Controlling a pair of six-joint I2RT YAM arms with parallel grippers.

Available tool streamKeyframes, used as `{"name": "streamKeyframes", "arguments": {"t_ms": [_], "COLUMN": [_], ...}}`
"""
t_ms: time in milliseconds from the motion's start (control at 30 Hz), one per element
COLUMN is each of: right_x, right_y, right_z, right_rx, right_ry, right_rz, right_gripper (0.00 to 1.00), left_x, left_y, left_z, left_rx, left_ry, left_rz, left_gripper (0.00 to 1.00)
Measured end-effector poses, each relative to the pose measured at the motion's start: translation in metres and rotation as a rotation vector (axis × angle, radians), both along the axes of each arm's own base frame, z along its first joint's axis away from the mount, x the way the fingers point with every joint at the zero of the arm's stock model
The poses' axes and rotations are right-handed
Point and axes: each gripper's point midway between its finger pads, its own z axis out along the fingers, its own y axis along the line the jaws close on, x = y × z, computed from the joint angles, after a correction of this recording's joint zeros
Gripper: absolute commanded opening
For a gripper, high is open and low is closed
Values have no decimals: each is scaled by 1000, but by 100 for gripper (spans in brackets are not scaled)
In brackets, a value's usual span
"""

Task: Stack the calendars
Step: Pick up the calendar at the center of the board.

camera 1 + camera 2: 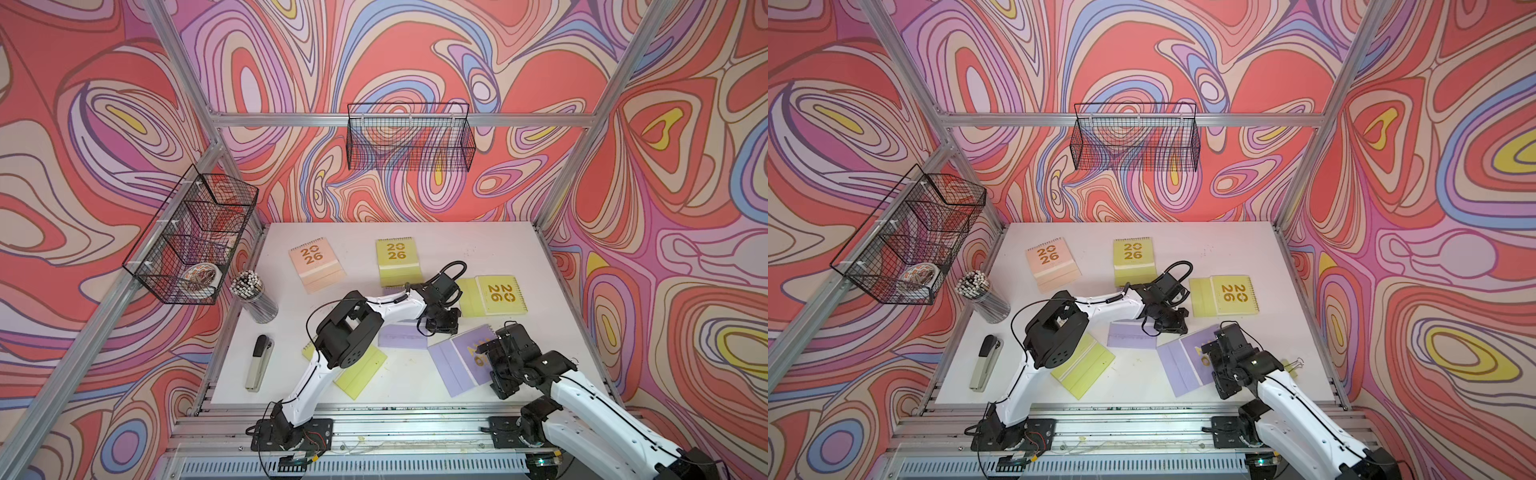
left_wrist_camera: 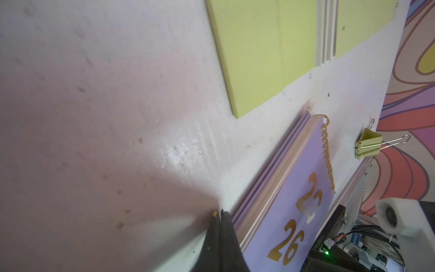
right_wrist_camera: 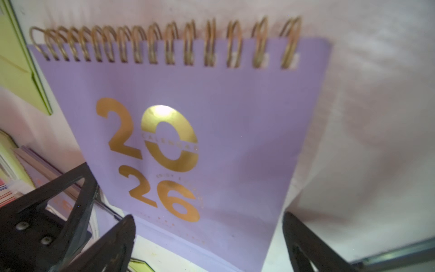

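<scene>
While the right gripper [image 3: 207, 217] hangs spread apart, holding nothing, over the lavender calendar [image 3: 223, 117] near the desk's [image 1: 478, 245] front-right corner, gold "2026" and "CALENDAR" read on its cover. Left gripper [image 2: 221, 213] pinched together, empty, just beside that calendar's edge. Second lavender calendar [image 1: 401, 336] mid-desk, lime calendar [image 1: 361, 373] front; right-edge lime calendar [image 1: 498, 295], far lime calendar [image 1: 397, 257] and peach calendar [image 1: 313, 262] each read "2026".
</scene>
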Motion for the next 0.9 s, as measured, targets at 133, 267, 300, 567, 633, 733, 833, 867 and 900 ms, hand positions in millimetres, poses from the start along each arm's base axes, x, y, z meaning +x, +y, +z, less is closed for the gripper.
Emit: {"name": "streamKeyframes", "arguments": {"t_ms": [133, 267, 300, 567, 633, 733, 833, 867, 900], "right_x": [8, 13, 13, 20, 24, 31, 37, 38, 40], "right_y": [5, 7, 7, -9, -14, -18, -19, -18, -18], "right_z": [3, 6, 7, 23, 33, 47, 58, 61, 65], "right_rx": [35, 60, 62, -13, -37, -69, -83, -83, -84], "right_ry": [-61, -119, -129, -253, -291, -342, -380, -391, -403], "right_rz": [-2, -2, -2, -7, -9, -6, 3, 4, 6], "right_gripper": [98, 99, 99, 98, 98, 95, 91, 90, 89], "left_x": [-1, 4, 5, 4, 4, 5, 4, 4, 4], "left_y": [-1, 2, 2, 2, 2, 2, 2, 2, 2], "left_z": [0, 0, 0, 0, 0, 0, 0, 0, 0], "left_rx": [-1, 1, 1, 0, 0, 0, 0, 0, -1], "left_ry": [9, 8, 8, 12, 12, 11, 12, 12, 14], "left_rz": [3, 20, 22, 23, 23, 24, 24, 23, 22], "left_gripper": [0, 0, 0, 0, 0, 0, 0, 0, 0]}}
